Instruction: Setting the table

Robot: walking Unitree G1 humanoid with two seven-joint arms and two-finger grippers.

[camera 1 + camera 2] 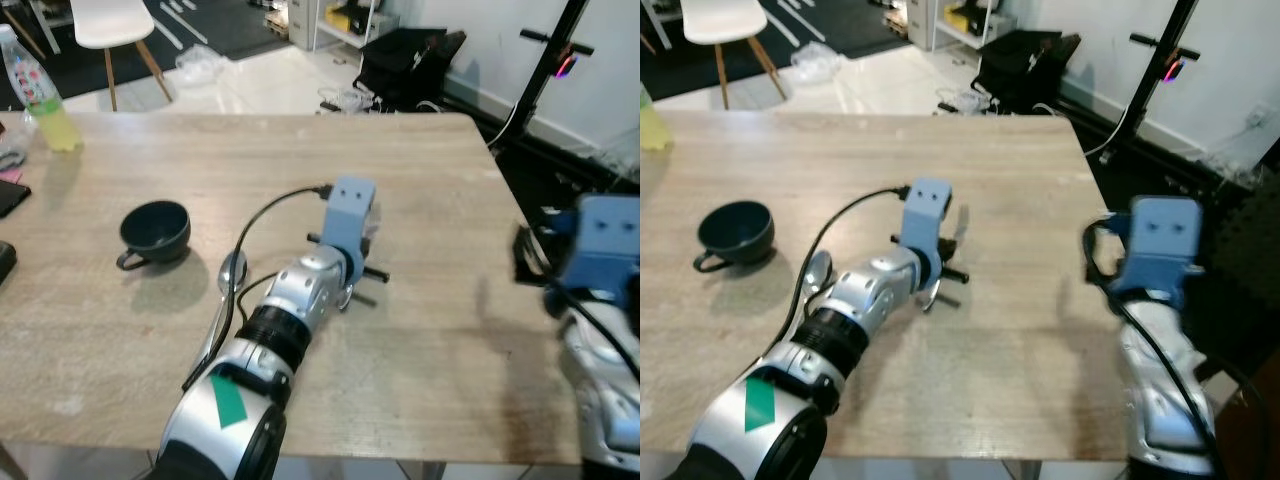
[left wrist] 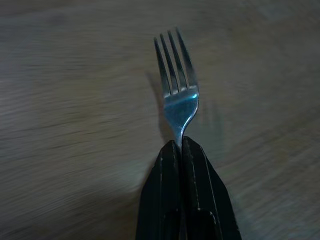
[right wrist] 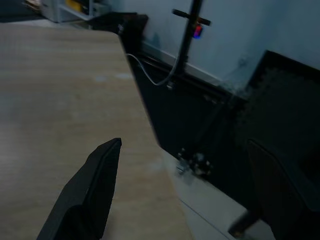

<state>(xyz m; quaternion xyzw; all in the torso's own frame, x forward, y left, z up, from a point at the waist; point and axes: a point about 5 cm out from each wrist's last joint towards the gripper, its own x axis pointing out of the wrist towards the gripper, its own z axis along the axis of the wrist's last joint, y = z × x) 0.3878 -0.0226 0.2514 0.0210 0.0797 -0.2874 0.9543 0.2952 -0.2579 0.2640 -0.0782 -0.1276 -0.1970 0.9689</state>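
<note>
I am holding a fork in my left gripper, jaws closed tight on its handle, tines pointing away over the wooden counter near its middle. A spoon is lying beside my left forearm, and a dark cup is sitting a little farther to my left. My right gripper is hovering at the counter's right edge with its jaws spread wide, gripping nothing. A bottle is standing at the far left corner.

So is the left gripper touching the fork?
Touching. The left wrist view shows the left gripper shut on the fork just below its neck.
</note>
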